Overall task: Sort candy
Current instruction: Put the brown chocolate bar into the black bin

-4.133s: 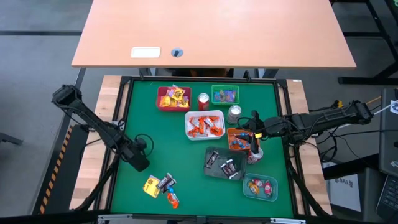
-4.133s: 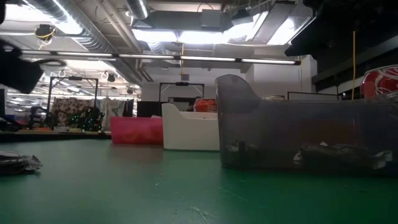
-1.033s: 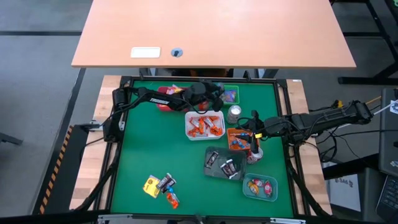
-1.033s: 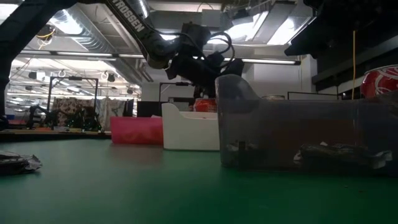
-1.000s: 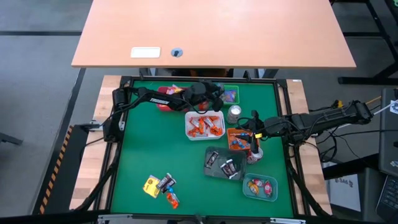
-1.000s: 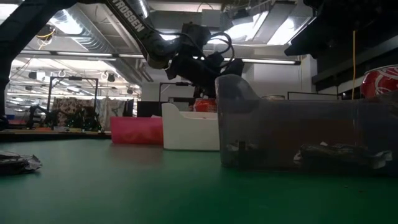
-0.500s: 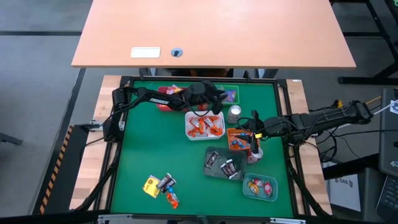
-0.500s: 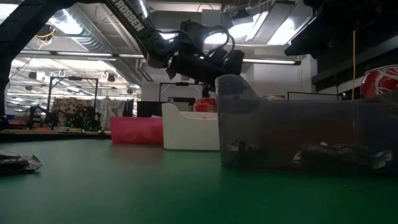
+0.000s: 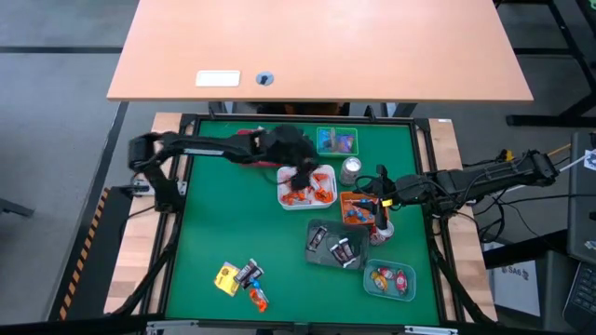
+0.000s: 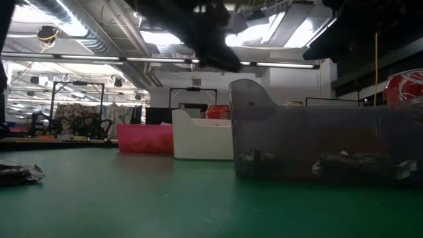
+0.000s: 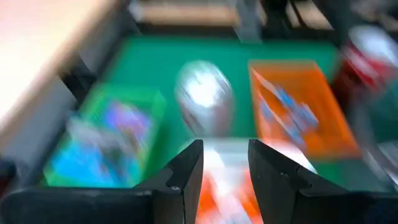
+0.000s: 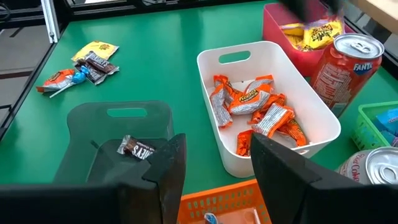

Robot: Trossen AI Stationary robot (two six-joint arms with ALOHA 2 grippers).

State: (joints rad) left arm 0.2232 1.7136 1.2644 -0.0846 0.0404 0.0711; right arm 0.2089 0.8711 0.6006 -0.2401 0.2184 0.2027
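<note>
Left tool (image 9: 300, 174) hangs over the white tray (image 9: 328, 174), its dark fingers (image 11: 186, 174) spread with nothing between them; from above it shows only as a dark smear that hides part of the tray's far rim. Right tool (image 9: 382, 220) sits by the orange tray (image 9: 346, 198), fingers (image 12: 168, 165) parted and empty. In the left wrist view everything is smeared: a silver can (image 11: 204, 93), the orange tray and a green tray (image 11: 106, 134) read only as colour patches. From bench height the grey tray (image 10: 317, 142) blocks most things behind it. Candy (image 9: 244, 279) not yet sorted lies near the front left of the green bench (image 9: 233, 223): a yellow packet, dark wrappers, an orange one. Orange-wrapped pieces (image 12: 255, 112) fill the white tray; yellow ones sit in the red tray (image 12: 280, 34), beside a red can (image 12: 345, 62).
</note>
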